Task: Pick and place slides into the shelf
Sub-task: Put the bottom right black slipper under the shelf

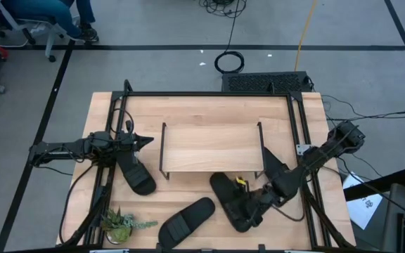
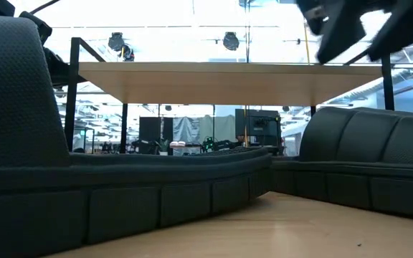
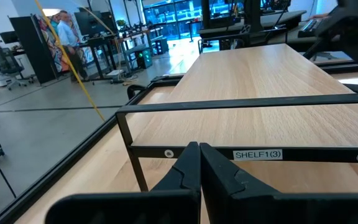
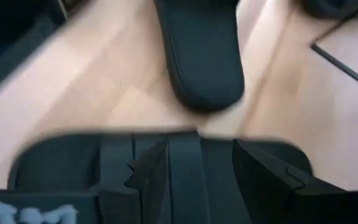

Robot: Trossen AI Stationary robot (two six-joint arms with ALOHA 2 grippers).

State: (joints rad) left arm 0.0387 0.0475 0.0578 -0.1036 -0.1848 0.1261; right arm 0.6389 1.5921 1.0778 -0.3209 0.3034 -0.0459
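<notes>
The shelf [image 1: 213, 147], a light plank on thin black legs, stands mid-table; it also shows in the low view [image 2: 228, 79] and the left wrist view [image 3: 260, 81]. Four black slides lie on the table. One slide [image 1: 136, 174] is by the shelf's left end and another [image 1: 186, 221] is near the front edge [image 2: 120, 193]. The third slide [image 1: 229, 197] lies in front of the shelf's right end, with my right gripper [image 1: 250, 208] above its strap. My left gripper [image 1: 148, 140] is shut, pointing level at the shelf's left end. My right gripper is part open, with nothing between its two fingers [image 4: 260, 174]. It comes slanting down from the table's right side, across the slide. The fingers are not touching the slide. The sole [image 2: 364, 193] rests on the table.
A small potted plant [image 1: 121, 223] stands at the front left corner. Black frame rails [image 1: 297, 140] run along the table's sides and back. The front slide [image 4: 201, 56] lies just left of the one under my right gripper. A person sits on a chair [image 1: 48, 21] beyond the far left corner.
</notes>
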